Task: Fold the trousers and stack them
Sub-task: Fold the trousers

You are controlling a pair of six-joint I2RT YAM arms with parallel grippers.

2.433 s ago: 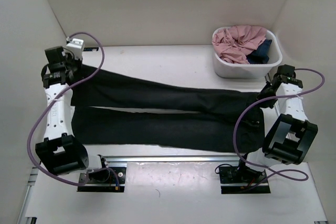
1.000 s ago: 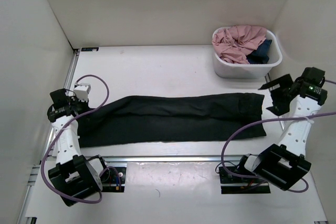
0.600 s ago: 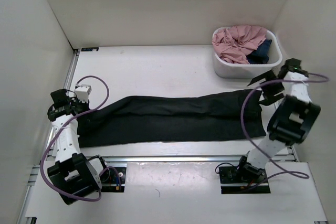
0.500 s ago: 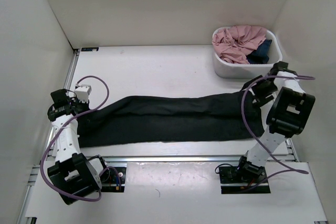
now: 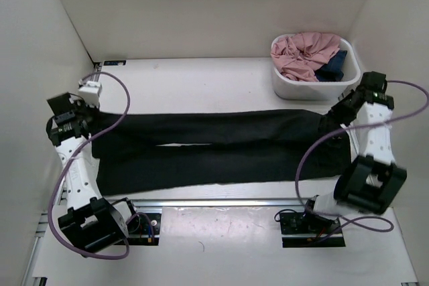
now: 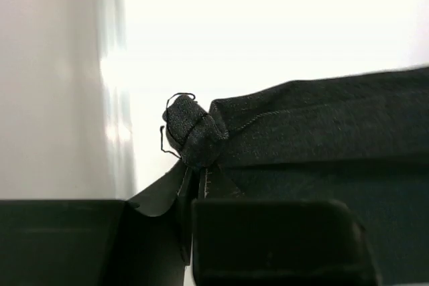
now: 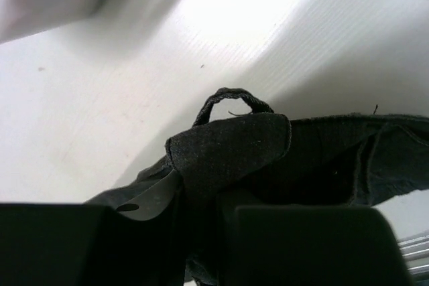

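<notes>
Top external: trousers (image 5: 221, 145) run left to right, ends pinched by left fingers (image 6: 268, 239) and right fingers (image 7: 301, 246).

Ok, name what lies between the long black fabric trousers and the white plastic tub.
Only bare white table separates the trousers from the tub, per the top view.

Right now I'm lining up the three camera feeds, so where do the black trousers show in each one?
Top external: the trousers stretch across the middle of the table, from left to right.
Left wrist: the trousers fill the lower right, with a bunched corner at lower centre.
Right wrist: the trousers fill the lower centre and right, with a loop on top.
Shared landmark: the white table lies behind the cloth in all three.
</notes>
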